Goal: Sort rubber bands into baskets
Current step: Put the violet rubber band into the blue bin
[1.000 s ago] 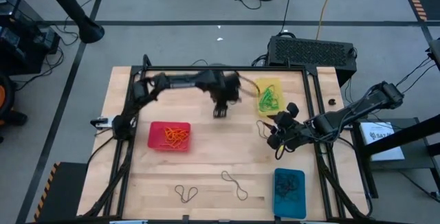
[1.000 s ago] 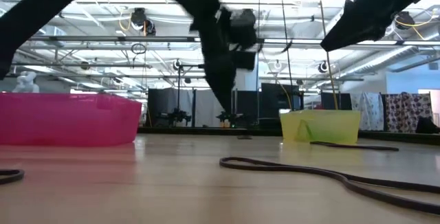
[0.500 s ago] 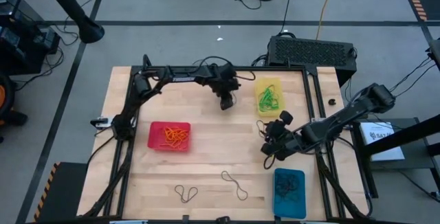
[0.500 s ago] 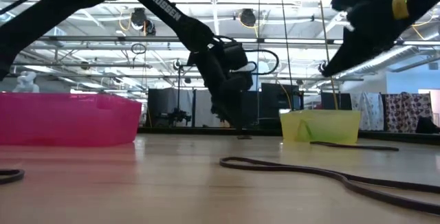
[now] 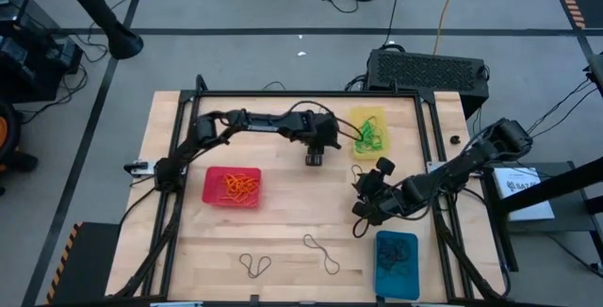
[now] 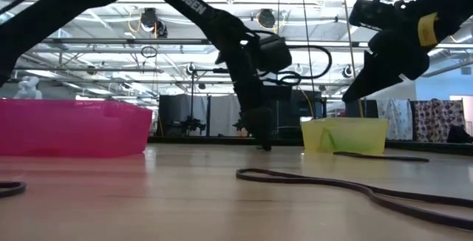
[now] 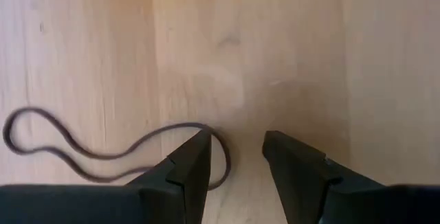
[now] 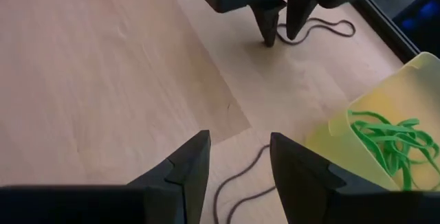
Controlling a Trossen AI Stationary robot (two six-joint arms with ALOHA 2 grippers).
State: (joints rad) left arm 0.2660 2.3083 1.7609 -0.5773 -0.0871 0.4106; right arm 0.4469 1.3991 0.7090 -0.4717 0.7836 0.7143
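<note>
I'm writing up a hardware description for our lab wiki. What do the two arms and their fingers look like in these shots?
Both arms are matte black, built of slim jointed segments with black cables looping alongside. The left arm carries white "TROSSEN" lettering; the right arm bears a yellow label. The left gripper and right gripper each end in two dark, wedge-shaped fingers tapering to narrow tips.

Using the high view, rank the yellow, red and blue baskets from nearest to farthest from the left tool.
Measured from the left tool, which stands open at the table's far middle:
1. Yellow basket, just to its right at the far edge, holding green bands.
2. Red basket, to its left and nearer the front, holding orange bands.
3. Blue basket, at the front right corner, farthest away.
</note>
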